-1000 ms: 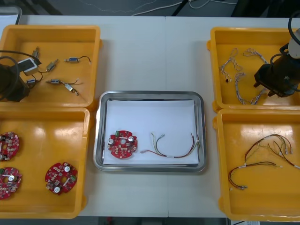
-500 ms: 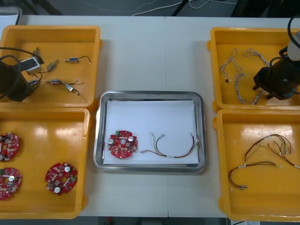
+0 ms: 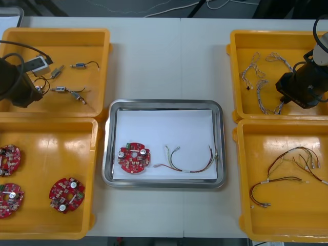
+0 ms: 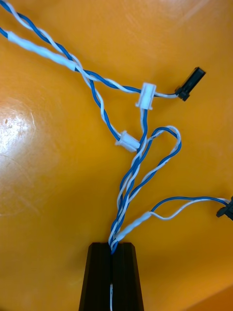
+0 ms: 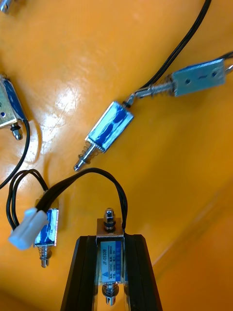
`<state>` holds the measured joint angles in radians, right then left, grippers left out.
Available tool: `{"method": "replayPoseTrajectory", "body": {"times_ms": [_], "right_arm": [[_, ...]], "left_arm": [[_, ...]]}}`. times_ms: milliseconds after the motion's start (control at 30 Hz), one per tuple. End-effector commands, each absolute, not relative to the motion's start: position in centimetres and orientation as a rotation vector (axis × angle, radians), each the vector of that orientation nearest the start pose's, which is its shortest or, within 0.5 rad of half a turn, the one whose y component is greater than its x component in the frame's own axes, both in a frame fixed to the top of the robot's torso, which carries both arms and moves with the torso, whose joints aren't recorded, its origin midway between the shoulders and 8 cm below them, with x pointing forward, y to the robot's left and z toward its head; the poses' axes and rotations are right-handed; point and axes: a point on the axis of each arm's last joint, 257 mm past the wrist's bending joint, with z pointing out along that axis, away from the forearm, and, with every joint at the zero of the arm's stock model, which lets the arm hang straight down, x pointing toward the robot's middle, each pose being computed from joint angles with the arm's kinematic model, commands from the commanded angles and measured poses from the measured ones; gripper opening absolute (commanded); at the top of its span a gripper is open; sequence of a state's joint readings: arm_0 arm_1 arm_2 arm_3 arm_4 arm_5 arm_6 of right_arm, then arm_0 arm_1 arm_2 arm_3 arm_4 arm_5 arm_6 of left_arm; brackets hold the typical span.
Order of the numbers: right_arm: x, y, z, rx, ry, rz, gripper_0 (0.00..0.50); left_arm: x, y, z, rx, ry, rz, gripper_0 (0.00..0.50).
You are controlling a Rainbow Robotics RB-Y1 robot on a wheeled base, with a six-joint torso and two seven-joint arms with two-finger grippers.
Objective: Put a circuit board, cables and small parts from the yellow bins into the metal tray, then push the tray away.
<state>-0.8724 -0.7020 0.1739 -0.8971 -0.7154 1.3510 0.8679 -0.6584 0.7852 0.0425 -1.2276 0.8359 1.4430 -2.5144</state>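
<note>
In the far left yellow bin (image 3: 56, 36) my left gripper (image 3: 32, 91) is shut on a small metal part (image 5: 110, 256) with a looped black cable and a white plug (image 5: 28, 228). My right gripper (image 4: 112, 248) is down in the far right yellow bin (image 3: 271, 36), its fingers shut on a bundle of twisted blue and white cable (image 4: 141, 160). The metal tray (image 3: 164, 104), white inside, holds a red circuit board (image 3: 134, 157) and a red and yellow cable (image 3: 187, 160).
More small metal parts (image 3: 72, 93) lie loose in the far left bin. Three circuit boards (image 3: 66, 195) sit in the near left bin. Red and yellow cables (image 3: 292, 169) lie in the near right bin. More twisted cables (image 3: 256, 69) are spread beside my right gripper.
My right gripper has shut on the twisted cable. My left gripper has shifted a little with its part, and the white plug has moved towards the bin's far side.
</note>
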Motion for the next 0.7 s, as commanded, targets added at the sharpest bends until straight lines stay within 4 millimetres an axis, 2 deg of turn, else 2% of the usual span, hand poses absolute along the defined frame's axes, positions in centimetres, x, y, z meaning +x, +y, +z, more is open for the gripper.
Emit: {"method": "replayPoseTrajectory", "body": {"times_ms": [33,367,500,700], "right_arm": [[59.2,-36.8,-21.2,0.854,2.563,0.190,0.000],[58.7,-37.6,-15.8,0.688,2.557,0.085,0.000],[58.2,-37.9,-13.5,0.619,2.551,0.038,0.000],[57.4,-38.2,-11.0,0.535,2.546,-0.005,0.000]], "left_arm": [[55.6,40.6,-13.5,0.919,2.387,0.184,0.000],[54.1,39.6,-12.4,0.699,2.497,0.125,0.000],[53.3,38.8,-11.3,0.631,2.519,0.124,0.000],[51.3,37.6,-10.0,0.526,2.579,0.123,0.000]]}}
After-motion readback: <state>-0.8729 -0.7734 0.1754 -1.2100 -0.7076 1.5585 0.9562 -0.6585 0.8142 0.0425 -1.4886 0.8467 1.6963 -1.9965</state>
